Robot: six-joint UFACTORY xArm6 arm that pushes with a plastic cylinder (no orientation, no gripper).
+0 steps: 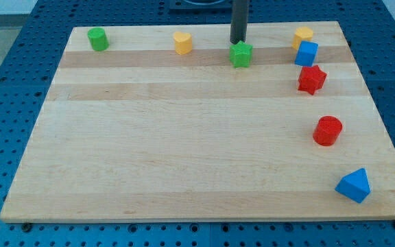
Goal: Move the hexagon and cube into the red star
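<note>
Camera view, our listing: yellow hexagon [304,34] touching blue cube [306,53]; red star [312,79] just below; my tip [237,42] beside green star [241,54]; no pincer fitted.

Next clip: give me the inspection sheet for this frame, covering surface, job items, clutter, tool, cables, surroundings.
Surface: wooden board, pale planks, flat.
Job's things: yellow hexagon at the view's top right, blue cube just below it, touching or nearly; red star directly below the cube.
Clutter: green cylinder, yellow heart-like block, green star, red cylinder, blue triangular block.
Grippers: none; my tip sits at the green star's top edge.
Cables: nothing seen.
Surroundings: blue perforated table around the board.
</note>
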